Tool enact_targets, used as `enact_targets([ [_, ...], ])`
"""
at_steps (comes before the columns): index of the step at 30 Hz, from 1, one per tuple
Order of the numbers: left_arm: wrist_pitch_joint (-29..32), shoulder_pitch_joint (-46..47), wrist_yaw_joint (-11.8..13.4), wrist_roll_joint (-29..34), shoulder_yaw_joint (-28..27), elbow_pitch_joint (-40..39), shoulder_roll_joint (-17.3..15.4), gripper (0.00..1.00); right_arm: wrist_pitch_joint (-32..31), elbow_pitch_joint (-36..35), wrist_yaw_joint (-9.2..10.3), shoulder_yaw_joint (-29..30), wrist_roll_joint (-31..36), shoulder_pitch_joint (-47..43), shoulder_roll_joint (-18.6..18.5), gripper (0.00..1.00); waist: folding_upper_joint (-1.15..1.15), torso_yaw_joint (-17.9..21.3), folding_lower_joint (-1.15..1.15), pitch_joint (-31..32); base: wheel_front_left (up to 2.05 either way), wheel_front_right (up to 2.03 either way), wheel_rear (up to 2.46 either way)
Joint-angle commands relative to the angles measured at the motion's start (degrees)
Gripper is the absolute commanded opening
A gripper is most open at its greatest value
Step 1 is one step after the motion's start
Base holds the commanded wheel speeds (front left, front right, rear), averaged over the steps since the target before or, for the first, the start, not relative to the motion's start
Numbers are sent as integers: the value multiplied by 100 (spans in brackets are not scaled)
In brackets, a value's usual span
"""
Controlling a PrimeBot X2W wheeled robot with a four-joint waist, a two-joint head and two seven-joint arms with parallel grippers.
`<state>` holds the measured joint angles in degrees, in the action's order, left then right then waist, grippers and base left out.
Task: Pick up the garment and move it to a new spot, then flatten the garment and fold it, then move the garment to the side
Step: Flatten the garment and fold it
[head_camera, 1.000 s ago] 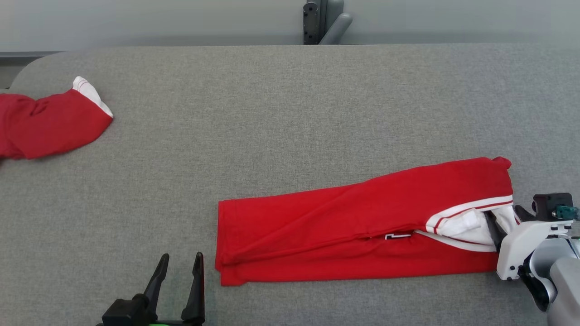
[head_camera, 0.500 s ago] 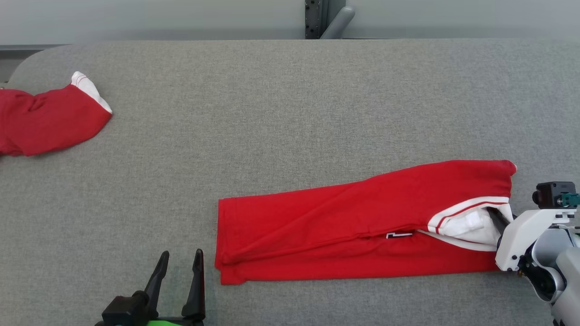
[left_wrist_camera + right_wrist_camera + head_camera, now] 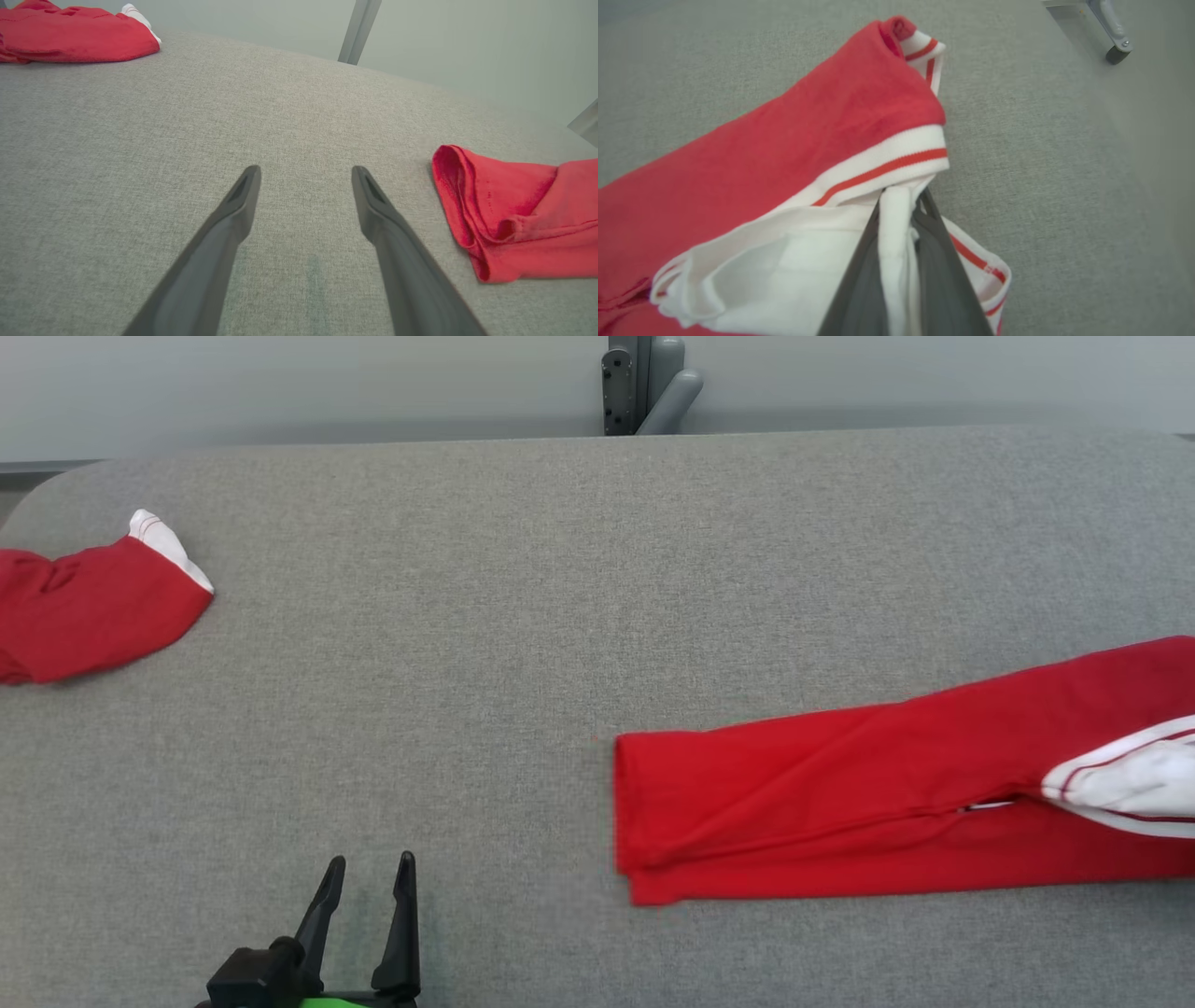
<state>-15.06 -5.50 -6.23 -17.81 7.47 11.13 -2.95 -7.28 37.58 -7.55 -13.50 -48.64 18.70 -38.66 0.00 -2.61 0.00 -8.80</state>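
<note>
Likely final step: right tool (image 3: 903, 205) clenched on folded garment (image 3: 840, 803), 3 o'clock on table (image 3: 467, 616); left tool (image 3: 371, 863) released, 7 o'clock. Next: slide aside, let go.

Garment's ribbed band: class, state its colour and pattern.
The band is white with a thin red stripe; right wrist view shows it best.

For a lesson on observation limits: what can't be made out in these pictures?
- Head view: folded garment, white-trimmed end cut off by right edge.
- Head view: second garment, cut off by left edge.
- Right wrist view: right gripper, pad contact hidden by white fabric.
</note>
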Motion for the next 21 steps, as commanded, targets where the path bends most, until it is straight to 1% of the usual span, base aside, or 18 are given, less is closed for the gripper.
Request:
enact_targets([
  [1,-12,-7,-21,17,-17,-1,-2,100,14,48,12,139,5,-93,-240,0,0,14,0,21,0,0,0],
  [4,-12,-13,-28,14,-29,-3,0,100,36,22,10,446,8,-97,-591,0,0,33,0,42,0,0,0],
  [7,-13,-38,-32,2,-15,4,0,100,107,-250,9,578,253,-246,-930,0,0,29,0,72,0,0,0],
  [8,-12,-41,-30,-5,-8,11,0,100,139,-418,10,584,359,-297,-1007,0,0,27,0,78,0,0,0],
  [10,-12,-35,-20,-51,-48,-24,-1,100,127,-868,9,553,583,-397,-991,0,0,59,0,64,0,0,0],
  [12,-12,-50,-3,-63,-76,-49,0,100,29,-1394,9,534,741,-538,-821,0,0,106,0,51,0,0,0],
  [15,-12,-52,-12,-30,-97,-30,0,100,-163,-2243,9,581,1072,-773,-373,0,0,183,0,30,0,0,0],
  [18,-12,-28,-21,-36,-80,-2,1,100,-386,-2928,9,586,1516,-1028,378,0,0,245,0,21,0,0,0],
  [21,-12,16,-25,-46,-28,46,0,100,-534,-3337,10,549,2032,-1195,1157,0,0,293,0,3,0,0,0],
])
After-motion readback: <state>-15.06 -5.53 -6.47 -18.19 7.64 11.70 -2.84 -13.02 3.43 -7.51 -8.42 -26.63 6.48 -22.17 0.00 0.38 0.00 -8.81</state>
